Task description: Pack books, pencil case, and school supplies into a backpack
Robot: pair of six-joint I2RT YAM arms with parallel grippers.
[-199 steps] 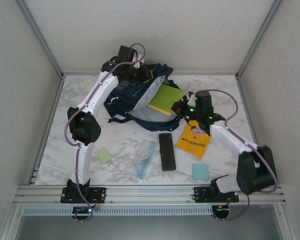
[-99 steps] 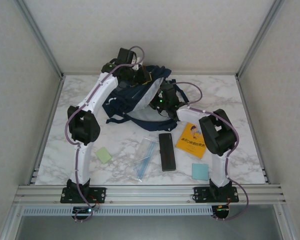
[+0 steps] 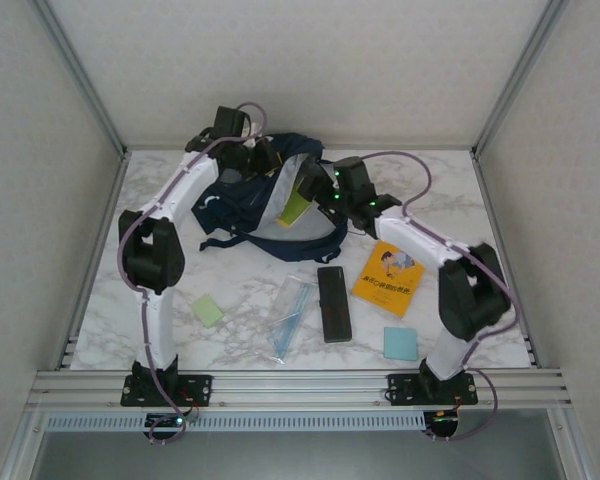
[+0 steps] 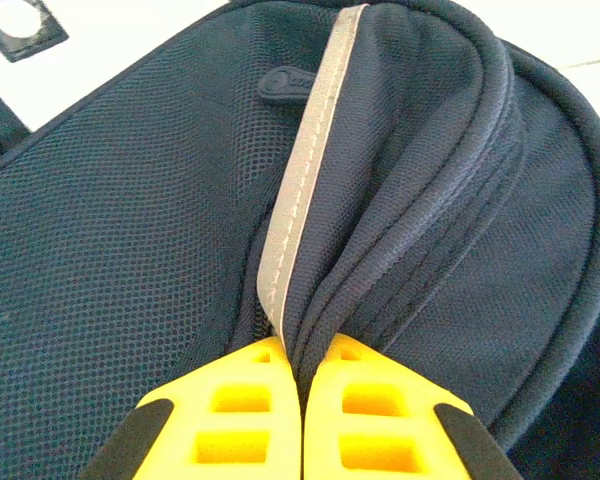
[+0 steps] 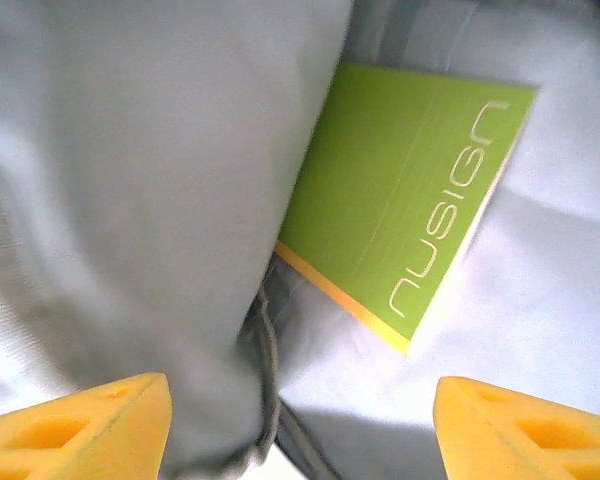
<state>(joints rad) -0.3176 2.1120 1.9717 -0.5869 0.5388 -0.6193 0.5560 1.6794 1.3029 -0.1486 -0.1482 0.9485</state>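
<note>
**Bright, even light from above; right wrist view smeared**

The top view is bright and evenly lit from above. The white marble-patterned table (image 3: pixel 245 285) carries only faint, soft shadows under the arms and around the large navy-blue fabric backpack (image 3: pixel 230 205). In the left wrist view the backpack's mesh is crisp, and the left hand (image 4: pixel 302 400) is slightly soft at the bottom edge. The right wrist view is washed out: the pale lining (image 5: pixel 130 180) is smeared by motion blur, the thin lime-green book (image 5: pixel 400 200) is soft but legible, and the right hand (image 5: pixel 300 430) is out of focus.

White arms (image 3: pixel 185 190), black joints (image 3: pixel 152 256); purple cables (image 3: pixel 405 156)
</note>
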